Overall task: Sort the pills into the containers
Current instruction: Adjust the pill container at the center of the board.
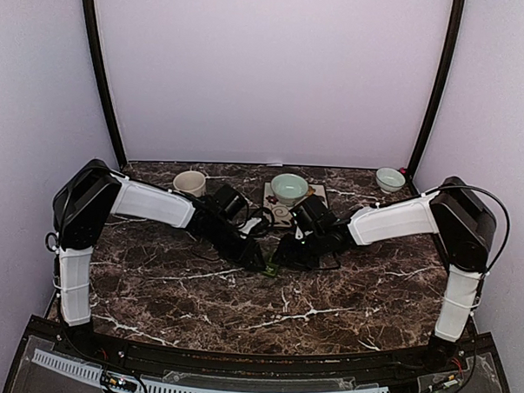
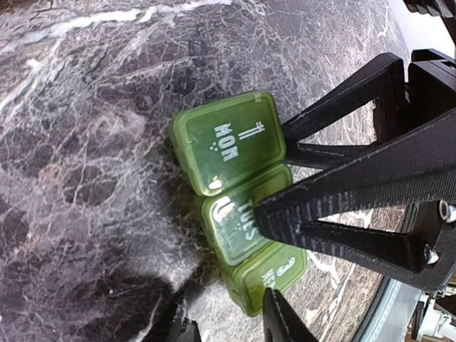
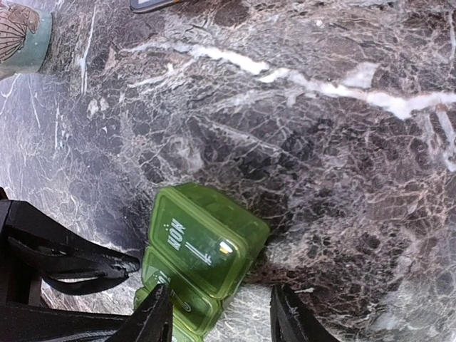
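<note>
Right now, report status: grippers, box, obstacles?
Right gripper open, over MON end. Left gripper at other end, grip unclear. Box lids shut, no pills seen. Nothing blocking.

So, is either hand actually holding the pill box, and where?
Cannot tell. The left hand straddles the end of the pill box, grip unclear; the right hand is open, one fingertip on the TUES lid.

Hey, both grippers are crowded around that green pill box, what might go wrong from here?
The left gripper and right gripper crowd the small pill box, so their fingers may collide.
A right finger lies across the closed TUES lid; prying it could slide or tip the strip on the smooth marble table.
</note>
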`<state>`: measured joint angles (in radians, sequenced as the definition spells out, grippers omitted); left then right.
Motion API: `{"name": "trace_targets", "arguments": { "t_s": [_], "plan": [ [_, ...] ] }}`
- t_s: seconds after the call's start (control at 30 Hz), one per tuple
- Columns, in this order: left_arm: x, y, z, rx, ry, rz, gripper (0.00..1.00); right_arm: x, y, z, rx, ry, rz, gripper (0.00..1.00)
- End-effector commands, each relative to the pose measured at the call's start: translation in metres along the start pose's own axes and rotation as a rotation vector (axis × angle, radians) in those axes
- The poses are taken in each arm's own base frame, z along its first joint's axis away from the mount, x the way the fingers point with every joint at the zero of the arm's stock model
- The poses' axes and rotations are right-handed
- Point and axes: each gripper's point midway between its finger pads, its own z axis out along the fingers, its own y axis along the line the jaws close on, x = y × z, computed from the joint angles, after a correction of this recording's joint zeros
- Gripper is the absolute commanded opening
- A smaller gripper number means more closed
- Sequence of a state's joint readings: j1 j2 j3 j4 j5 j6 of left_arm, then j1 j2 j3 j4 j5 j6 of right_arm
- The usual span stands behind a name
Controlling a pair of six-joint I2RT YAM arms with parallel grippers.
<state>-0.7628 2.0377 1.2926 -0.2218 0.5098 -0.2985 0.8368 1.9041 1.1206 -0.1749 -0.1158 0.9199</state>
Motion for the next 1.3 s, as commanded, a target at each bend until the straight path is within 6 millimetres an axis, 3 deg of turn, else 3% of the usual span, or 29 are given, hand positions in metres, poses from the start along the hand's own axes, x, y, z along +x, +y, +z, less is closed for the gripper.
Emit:
{"name": "trace_targets", "arguments": {
  "t_s": [0.0, 0.57, 0.7, 0.93, 1.27],
  "plan": [
    [0.031, 0.029, 0.022, -0.107, 0.103, -0.034, 0.34, 0.039, -0.061, 0.020, 0.187, 0.131, 0.024, 0.47],
    [0.050, 0.044, 0.037, -0.167, 0.165, -0.056, 0.26, 0.043, -0.062, 0.021, 0.176, 0.141, 0.030, 0.48],
    [0.040, 0.034, 0.030, -0.139, 0.130, -0.046, 0.29, 0.036, -0.053, 0.017, 0.143, 0.119, 0.017, 0.50],
    [0.021, 0.012, 0.012, -0.075, 0.055, -0.031, 0.43, 0.022, -0.037, 0.006, 0.099, 0.077, -0.004, 0.56],
    [0.016, 0.000, 0.002, -0.023, 0.023, -0.037, 0.46, 0.030, -0.030, 0.005, 0.022, 0.085, 0.024, 0.58]
  ]
}}
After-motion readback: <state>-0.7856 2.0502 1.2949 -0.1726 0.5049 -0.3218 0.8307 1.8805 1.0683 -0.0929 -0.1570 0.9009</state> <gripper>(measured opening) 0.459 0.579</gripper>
